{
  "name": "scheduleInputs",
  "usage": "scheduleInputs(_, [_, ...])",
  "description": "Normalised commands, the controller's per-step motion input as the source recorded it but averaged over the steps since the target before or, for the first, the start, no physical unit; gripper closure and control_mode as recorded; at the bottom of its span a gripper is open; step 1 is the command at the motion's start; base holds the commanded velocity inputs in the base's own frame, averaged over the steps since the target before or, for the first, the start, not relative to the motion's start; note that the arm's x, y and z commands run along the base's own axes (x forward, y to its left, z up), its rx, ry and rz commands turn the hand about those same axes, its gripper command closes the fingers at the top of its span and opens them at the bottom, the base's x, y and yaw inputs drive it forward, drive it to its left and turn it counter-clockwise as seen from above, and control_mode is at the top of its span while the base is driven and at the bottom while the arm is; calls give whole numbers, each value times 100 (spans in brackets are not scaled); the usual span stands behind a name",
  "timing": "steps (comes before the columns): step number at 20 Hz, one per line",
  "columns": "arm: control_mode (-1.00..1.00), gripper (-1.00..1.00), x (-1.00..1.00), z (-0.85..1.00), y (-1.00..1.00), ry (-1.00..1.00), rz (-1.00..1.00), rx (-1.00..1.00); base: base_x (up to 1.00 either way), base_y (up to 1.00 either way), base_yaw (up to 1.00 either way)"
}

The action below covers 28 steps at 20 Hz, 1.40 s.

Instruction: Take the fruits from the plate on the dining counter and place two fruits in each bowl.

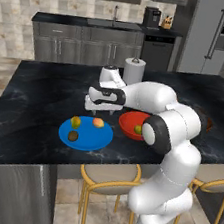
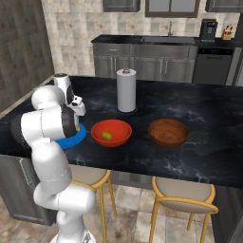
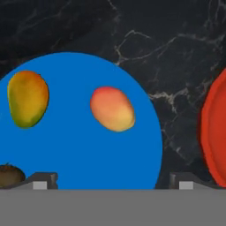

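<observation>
On the dining counter (image 1: 46, 89) lies the blue plate (image 1: 87, 141) with three fruits: an olive-yellow one (image 1: 75, 122), a peach-orange one (image 1: 98, 122) and a dark brown one (image 1: 72, 136). My gripper (image 1: 102, 111) hangs open above the plate's far right edge, fingers pointing down, holding nothing. In the hand view the peach-orange fruit (image 3: 112, 109) lies between and ahead of the fingertips (image 3: 42, 181), with the olive-yellow fruit (image 3: 27, 99) to its left. The red bowl (image 2: 111, 133) holds a yellow-green fruit (image 2: 107, 136). To its right stands the dark brown bowl (image 2: 168, 132), with nothing showing inside.
A paper towel roll (image 2: 126, 90) stands upright behind the red bowl. Stools with yellow frames (image 2: 182, 197) are tucked under the counter's near edge. The grey cabinet counter with a sink (image 1: 108, 25) runs along the back wall.
</observation>
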Motion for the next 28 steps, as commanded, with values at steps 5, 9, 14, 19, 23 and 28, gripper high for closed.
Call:
scheduleInputs(5, [-100, -100, 57, -66, 11, 0, 5, -2, 0, 0, 0])
scheduleInputs(9, [-100, -100, 47, -52, 7, 1, 4, 0, 0, 0, 0])
scheduleInputs(14, [-100, -100, 17, -29, 0, 0, 7, 0, 0, 0, 0])
scheduleInputs(19, [-100, -100, -14, -7, -17, 0, 1, 0, 0, 0, 0])
scheduleInputs(23, [-100, -100, -11, -2, -27, 0, 0, 0, 0, 0, 0])
scheduleInputs(28, [-100, -100, -11, -18, -7, 0, 0, 0, 0, 0, 0])
